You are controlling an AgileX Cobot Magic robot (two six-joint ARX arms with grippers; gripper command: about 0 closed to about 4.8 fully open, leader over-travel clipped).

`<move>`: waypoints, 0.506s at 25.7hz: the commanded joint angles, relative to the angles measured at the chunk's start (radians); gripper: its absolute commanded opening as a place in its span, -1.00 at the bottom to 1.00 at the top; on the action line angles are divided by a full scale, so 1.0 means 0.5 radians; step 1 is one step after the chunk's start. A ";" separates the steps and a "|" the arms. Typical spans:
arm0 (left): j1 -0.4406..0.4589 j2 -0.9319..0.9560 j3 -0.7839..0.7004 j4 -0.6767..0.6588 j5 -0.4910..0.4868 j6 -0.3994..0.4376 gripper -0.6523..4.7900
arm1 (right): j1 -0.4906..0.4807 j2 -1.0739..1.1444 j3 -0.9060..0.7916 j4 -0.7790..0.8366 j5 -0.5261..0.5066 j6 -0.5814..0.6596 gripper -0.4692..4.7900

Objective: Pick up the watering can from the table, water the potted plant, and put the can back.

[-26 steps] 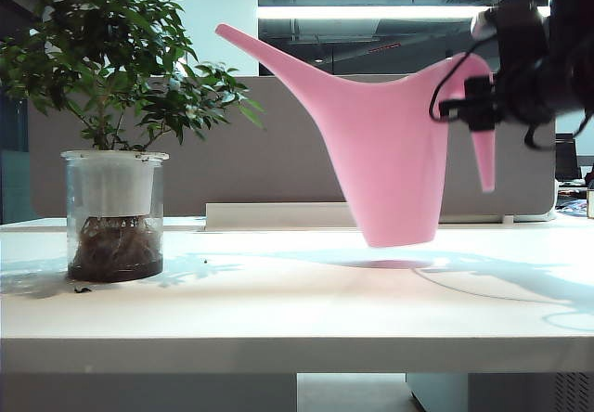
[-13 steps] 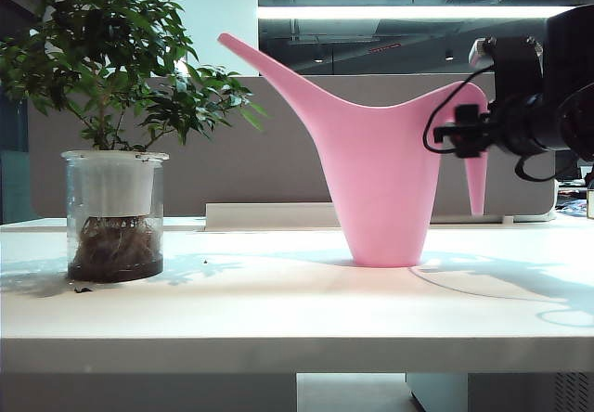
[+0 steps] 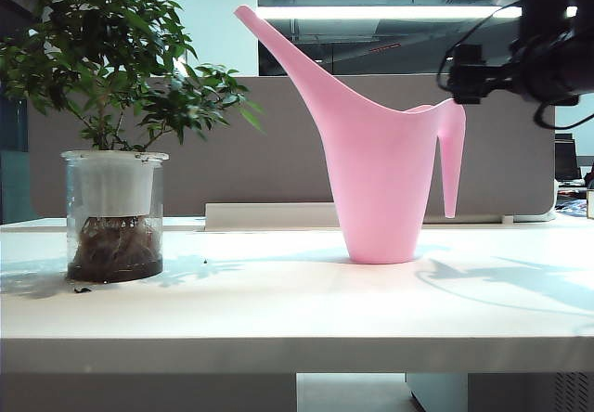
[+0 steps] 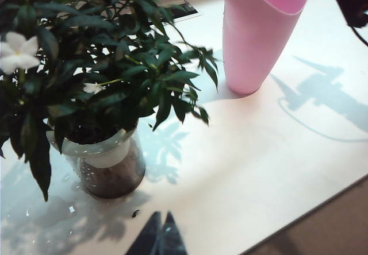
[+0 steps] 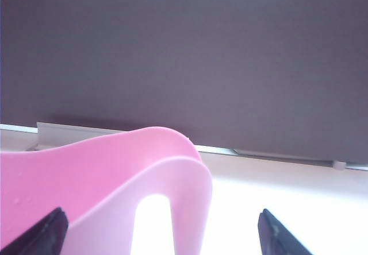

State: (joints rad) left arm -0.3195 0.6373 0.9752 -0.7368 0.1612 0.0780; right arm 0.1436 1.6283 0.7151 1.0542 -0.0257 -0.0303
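Grey partition panel (image 3: 278, 143) runs across the back of the scene, with a long ceiling light (image 3: 371, 11) glowing above it, and in front of all that sits the wide white counter (image 3: 278, 310). Biggest thing on it is the pink watering can (image 3: 385, 180), standing upright on its base roughly mid-counter, spout slanting up toward the plant side and the thin handle hanging down on the opposite side, free of any grip. Well apart from it, over on the left of the exterior view, is the potted plant (image 3: 111, 124), a bushy little tree with dark leaves in a clear glass cylinder with a white inner pot, brown roots showing at the bottom. The left wrist view picks up a couple of white flowers on it. The right pincer (image 5: 161, 232) hangs up in the air above and just beside the can's handle, jaws spread wide with the handle top below them but not touching, so it's holding nothing. The left pincer (image 4: 158, 235) hovers over the counter's front edge near the plant, its dark tips pressed together, also holding nothing.
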 commanded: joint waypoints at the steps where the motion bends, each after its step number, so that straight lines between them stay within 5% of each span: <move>1: -0.002 -0.003 0.006 0.025 0.000 0.000 -0.75 | 0.001 -0.240 -0.178 -0.082 0.016 0.008 0.74; 2: -0.002 -0.003 0.006 0.026 0.000 0.000 -0.75 | 0.001 -0.319 -0.236 -0.129 0.015 0.008 0.47; 5: -0.002 -0.003 0.006 0.026 0.000 0.000 -0.75 | 0.001 -0.646 -0.452 -0.321 0.014 0.007 -0.83; 13: -0.002 -0.005 0.005 0.024 0.001 0.000 -0.75 | 0.003 -1.536 -0.970 -0.649 -0.007 0.009 -0.83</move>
State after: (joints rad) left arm -0.3195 0.6365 0.9752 -0.7368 0.1612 0.0780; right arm 0.1448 0.8978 0.2504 0.7582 -0.0277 -0.0292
